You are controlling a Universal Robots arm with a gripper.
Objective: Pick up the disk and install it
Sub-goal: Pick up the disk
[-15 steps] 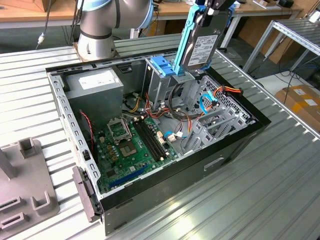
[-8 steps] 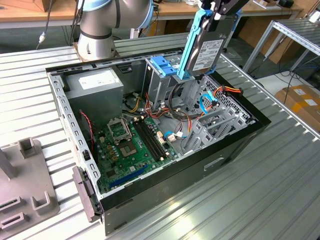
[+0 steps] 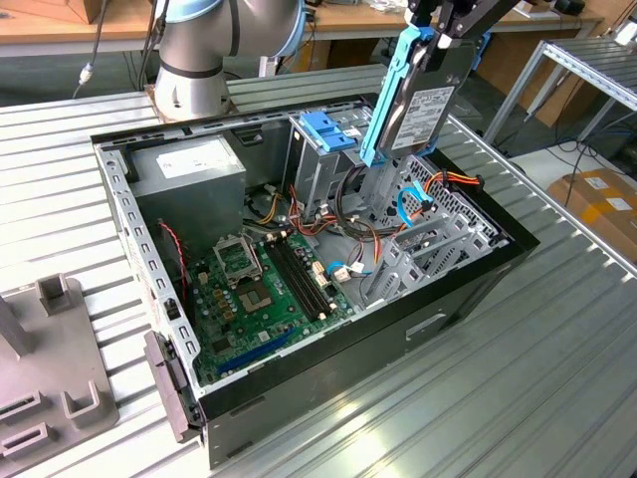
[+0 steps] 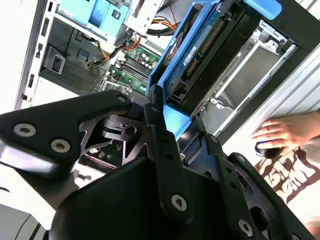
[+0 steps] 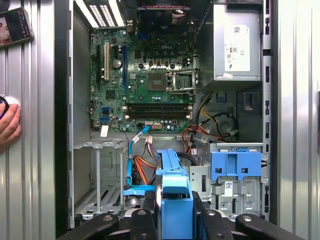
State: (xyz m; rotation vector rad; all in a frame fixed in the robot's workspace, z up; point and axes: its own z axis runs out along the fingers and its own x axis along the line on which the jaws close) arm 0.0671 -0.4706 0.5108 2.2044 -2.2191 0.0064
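**Disk lifted and poised over the drive cage, not yet seated**

The disk (image 3: 423, 115) is a flat rectangular hard drive with a dark grey metal face, a white barcode label and bright blue plastic rails. It hangs on end, slightly tilted, from the pincer (image 3: 441, 38), whose black fingers are pressed onto its upper blue end. None of it touches the machine.

Directly below the pincer, under the disk's lower edge, stands an empty grey sheet-metal drive cage (image 3: 433, 244). A light blue data cable (image 3: 406, 207) and orange-and-red power leads (image 3: 456, 181) lie close by the cage's mouth. Just beside the pincer's line of descent is a blue slotted plastic bracket (image 3: 323, 129) on the neighbouring bay. Well beyond that lie the green motherboard (image 3: 259, 289) and a plain grey metal box with a white sticker (image 3: 189, 164), all inside the open black-and-grey computer case (image 3: 124, 214).

The pick-up looks done, and the step in hand is bringing the disk to its bay. Seating it would call for the rails squared to the cage's guides and the loose cables kept out of the way (they look the likeliest snag).

A person's hand (image 4: 280, 132) rests on the bench outside the case, well apart from the pincer
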